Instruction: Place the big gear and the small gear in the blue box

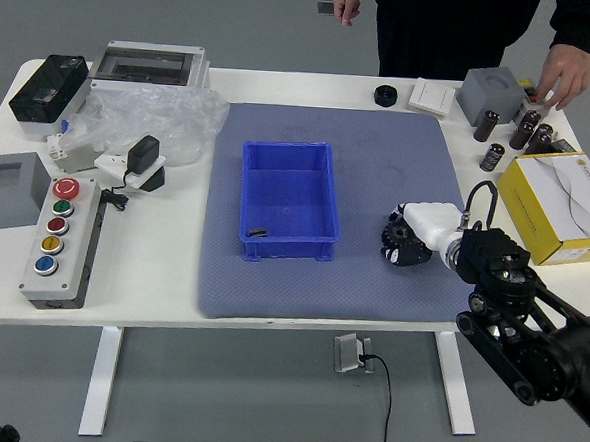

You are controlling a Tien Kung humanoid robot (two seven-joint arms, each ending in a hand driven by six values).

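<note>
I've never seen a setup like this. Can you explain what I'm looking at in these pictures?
You're looking down from a camera high on a humanoid robot's side of a white table. The machine's black right arm reaches in; its right robot hand covers part of a dark gear. I can't tell whether it's gripped. A black part at the lower-left corner is probably the other arm.

On the blue-grey mat sits a blue box with a small dark piece inside. Left of it are clear plastic wrap and a button panel; right, a yellow carton.

Across the table, a person has one hand at a small grey box, the other hanging down.
</note>
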